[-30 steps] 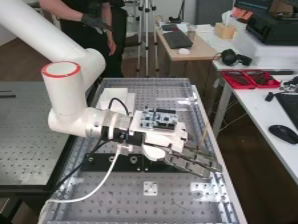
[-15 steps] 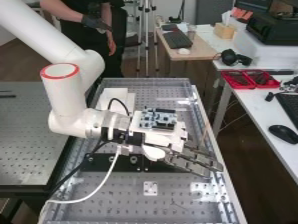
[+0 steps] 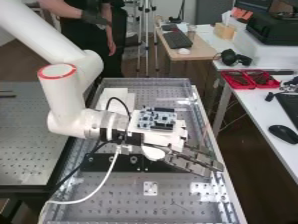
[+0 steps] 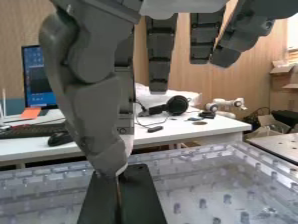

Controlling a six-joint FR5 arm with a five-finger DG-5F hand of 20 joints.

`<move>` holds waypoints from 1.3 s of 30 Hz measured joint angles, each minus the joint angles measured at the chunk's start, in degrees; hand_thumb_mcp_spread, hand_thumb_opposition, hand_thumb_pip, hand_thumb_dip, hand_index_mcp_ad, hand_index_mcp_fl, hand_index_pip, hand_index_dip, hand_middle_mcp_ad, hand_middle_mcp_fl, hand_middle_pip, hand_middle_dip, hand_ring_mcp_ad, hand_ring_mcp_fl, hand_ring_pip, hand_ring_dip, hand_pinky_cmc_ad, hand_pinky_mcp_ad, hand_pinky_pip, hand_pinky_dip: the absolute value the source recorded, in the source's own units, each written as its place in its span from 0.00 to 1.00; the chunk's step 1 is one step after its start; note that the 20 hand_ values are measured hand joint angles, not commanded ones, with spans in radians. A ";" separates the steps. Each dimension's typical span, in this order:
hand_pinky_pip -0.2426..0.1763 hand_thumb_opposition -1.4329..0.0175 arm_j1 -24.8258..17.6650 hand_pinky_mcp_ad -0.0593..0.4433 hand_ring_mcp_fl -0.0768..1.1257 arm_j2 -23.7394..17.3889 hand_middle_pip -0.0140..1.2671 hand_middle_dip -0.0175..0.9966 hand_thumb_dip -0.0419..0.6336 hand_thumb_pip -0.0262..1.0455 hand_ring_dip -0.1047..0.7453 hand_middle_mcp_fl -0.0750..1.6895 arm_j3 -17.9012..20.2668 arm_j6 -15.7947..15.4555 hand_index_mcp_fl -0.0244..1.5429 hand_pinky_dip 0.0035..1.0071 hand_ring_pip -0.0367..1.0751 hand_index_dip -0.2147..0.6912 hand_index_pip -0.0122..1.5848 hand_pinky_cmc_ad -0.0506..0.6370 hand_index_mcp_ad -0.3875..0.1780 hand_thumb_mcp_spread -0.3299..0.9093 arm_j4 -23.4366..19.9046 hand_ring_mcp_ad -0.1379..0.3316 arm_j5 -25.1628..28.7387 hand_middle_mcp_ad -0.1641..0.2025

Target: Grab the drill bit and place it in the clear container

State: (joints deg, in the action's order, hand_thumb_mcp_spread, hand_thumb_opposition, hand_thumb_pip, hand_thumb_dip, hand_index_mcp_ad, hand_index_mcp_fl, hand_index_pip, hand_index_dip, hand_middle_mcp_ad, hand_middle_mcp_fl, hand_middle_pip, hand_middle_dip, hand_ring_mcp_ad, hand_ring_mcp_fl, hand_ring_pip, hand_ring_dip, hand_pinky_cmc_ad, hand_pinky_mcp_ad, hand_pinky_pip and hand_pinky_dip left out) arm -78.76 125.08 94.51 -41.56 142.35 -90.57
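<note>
Bench: the long grey metal bench with many small holes (image 3: 176,200) lay below the arm.
Arm: the white jointed arm with a red ring (image 3: 70,102) came in from the upper left of the high view.
Plate: the long flat black plate (image 3: 100,161) lay across the bench, under the arm.
Hand: the dark grey mechanical hand (image 3: 193,161) was above the bench, near its right edge in the high view; its thumb and one finger made a narrow pinch on the drill bit, while other fingers (image 4: 161,52) stretched out.
Drill bit: the thin brownish rod (image 4: 119,194) pointed down from this pinch, in front of the plate.
</note>
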 joint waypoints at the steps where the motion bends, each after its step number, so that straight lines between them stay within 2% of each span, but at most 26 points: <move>1: 0.40 0.31 0.04 0.42 0.12 -0.22 0.12 0.22 0.37 0.43 0.15 0.24 -0.08 0.20 0.58 0.18 0.11 0.39 0.65 0.57 0.36 0.79 0.15 0.74 -0.03 0.59; 12: 0.40 0.30 0.31 0.42 0.13 -4.92 0.12 0.22 0.37 0.43 0.15 0.24 -0.03 -0.15 0.60 0.18 0.12 0.39 0.62 0.57 0.36 0.80 1.02 0.74 -0.39 0.59; 21: 0.40 0.30 -0.44 0.42 0.13 -11.08 0.12 0.22 0.37 0.43 0.16 0.25 2.44 -0.30 0.61 0.18 0.12 0.39 0.61 0.58 0.35 0.79 -0.24 0.74 -0.80 0.59; 31: 0.40 0.28 -3.85 0.42 0.13 -18.15 0.12 0.22 0.37 0.43 0.16 0.25 5.43 -1.26 0.62 0.18 0.12 0.39 0.61 0.58 0.36 0.79 -2.10 0.74 -3.28 0.59; 39: 0.40 0.28 -6.81 0.42 0.13 -20.35 0.12 0.22 0.37 0.43 0.16 0.25 6.26 0.48 0.63 0.18 0.12 0.40 0.59 0.58 0.35 0.79 -1.53 0.74 -5.87 0.59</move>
State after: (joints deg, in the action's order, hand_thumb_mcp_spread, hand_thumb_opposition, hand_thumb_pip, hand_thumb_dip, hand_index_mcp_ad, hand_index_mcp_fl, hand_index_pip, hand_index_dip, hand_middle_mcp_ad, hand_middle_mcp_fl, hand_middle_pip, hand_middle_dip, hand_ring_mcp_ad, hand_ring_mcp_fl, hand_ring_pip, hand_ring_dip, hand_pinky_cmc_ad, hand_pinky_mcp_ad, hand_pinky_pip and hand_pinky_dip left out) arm -85.57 104.73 100.78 -41.08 140.82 -96.44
